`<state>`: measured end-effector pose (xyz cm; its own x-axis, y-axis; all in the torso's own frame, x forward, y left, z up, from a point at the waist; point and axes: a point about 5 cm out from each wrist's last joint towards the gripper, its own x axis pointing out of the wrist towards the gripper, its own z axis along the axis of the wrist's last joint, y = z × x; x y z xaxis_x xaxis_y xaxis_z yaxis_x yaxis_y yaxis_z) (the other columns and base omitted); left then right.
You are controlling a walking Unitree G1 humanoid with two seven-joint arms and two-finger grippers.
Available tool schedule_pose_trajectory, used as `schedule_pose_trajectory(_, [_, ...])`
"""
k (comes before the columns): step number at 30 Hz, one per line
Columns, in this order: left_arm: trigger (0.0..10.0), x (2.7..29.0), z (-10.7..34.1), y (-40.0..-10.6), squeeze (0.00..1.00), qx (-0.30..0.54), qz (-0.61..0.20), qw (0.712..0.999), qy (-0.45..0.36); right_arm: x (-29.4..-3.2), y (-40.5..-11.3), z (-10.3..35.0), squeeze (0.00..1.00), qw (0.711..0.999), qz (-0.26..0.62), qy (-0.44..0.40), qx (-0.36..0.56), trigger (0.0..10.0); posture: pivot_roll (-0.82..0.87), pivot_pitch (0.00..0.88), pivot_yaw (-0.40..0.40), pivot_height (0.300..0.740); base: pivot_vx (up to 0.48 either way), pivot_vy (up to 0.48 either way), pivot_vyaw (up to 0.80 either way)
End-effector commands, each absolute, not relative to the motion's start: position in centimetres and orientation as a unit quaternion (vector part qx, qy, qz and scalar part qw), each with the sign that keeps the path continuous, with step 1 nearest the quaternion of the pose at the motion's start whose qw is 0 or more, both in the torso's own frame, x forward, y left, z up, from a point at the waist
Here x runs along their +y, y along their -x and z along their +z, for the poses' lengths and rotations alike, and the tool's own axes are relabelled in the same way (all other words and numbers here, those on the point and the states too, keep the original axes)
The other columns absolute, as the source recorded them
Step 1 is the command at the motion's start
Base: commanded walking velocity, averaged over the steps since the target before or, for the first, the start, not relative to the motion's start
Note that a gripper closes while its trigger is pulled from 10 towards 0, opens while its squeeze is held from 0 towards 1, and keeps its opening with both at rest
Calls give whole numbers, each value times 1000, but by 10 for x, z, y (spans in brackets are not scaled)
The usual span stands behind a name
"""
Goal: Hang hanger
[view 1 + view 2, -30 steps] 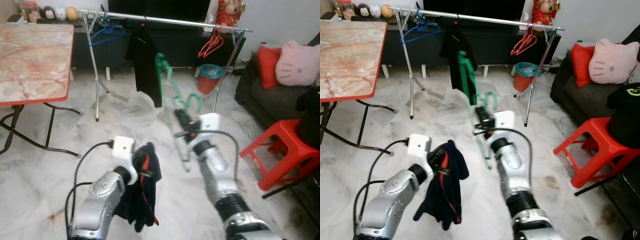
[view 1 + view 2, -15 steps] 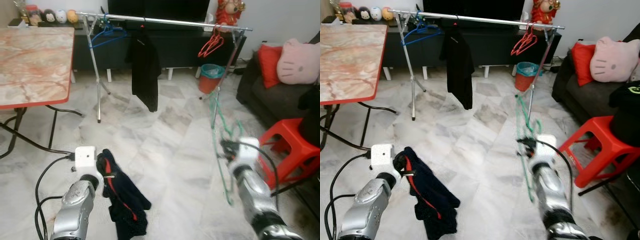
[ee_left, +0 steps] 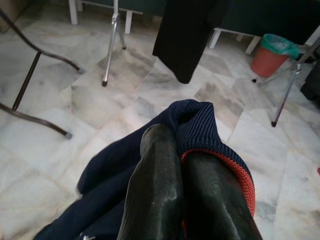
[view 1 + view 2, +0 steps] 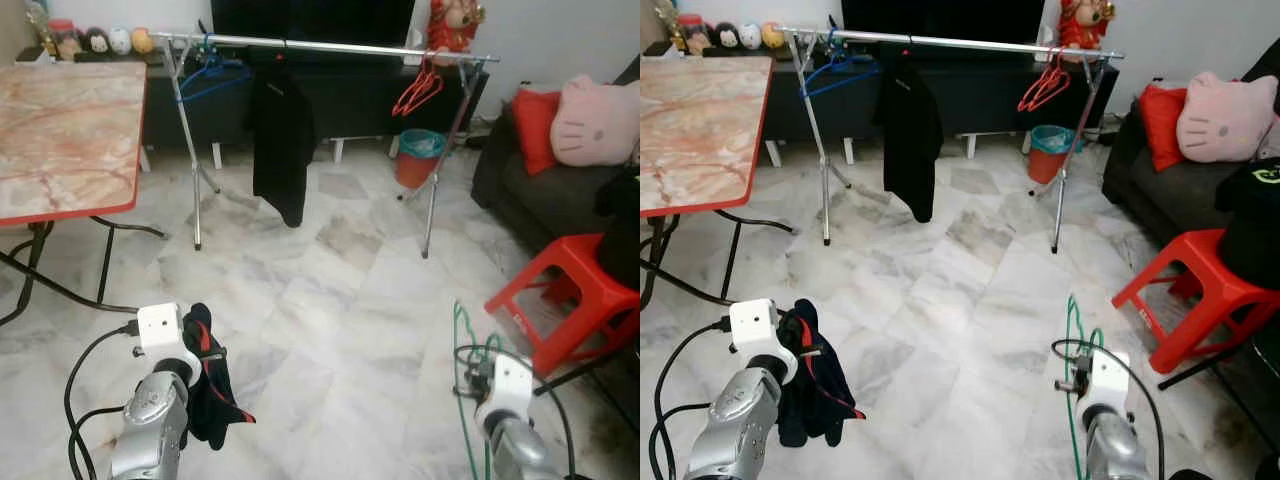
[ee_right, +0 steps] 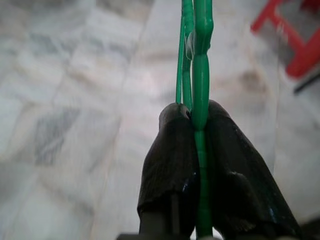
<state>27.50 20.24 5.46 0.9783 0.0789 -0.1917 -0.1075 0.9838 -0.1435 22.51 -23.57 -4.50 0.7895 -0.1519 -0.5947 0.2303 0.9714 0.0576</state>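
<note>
Green hanger (image 5: 200,75) clamped between the fingers of the right gripper (image 5: 197,117), low above the marble floor (image 4: 330,300). Left gripper (image 3: 182,145) clenched on a navy garment (image 3: 200,122). Clothes rail (image 4: 330,45) stands well apart, beyond both.

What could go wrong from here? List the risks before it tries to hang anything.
1. The green hanger is pinched only by a thin wire between the right gripper jaws; it could twist or slip out.
2. The navy garment dangles from the left gripper near the floor and may drag or snag while walking.
3. The clothes rail is far off across the room, and the red stool stands close on the right, so the hanger might catch it.
</note>
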Motion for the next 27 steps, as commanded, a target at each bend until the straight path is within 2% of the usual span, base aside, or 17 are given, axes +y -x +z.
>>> schedule_pose_trajectory(1, [10000,200,54,-276,0,86,50,991,85,-241,-219,-48,0,937,-123,-71,318,10000,155,0,-78,740,0,0,0])
schedule_pose_trajectory(9, [10000,195,50,-279,0,85,41,993,74,-234,-196,-66,0,913,-142,-82,374,10000,159,0,-73,740,0,0,0])
schedule_pose_trajectory(15, [10000,194,50,-281,0,82,33,994,68,-225,-177,-79,0,893,-123,-71,428,10000,164,0,-68,740,0,0,0])
schedule_pose_trajectory(19, [10000,194,52,-283,0,79,34,994,67,-225,-177,-79,0,893,-123,-77,426,10000,169,0,-66,740,0,0,0])
schedule_pose_trajectory(27, [10000,201,54,-282,0,75,52,994,66,-224,-168,-83,0,889,-119,-78,435,10000,171,0,-63,740,0,212,685])
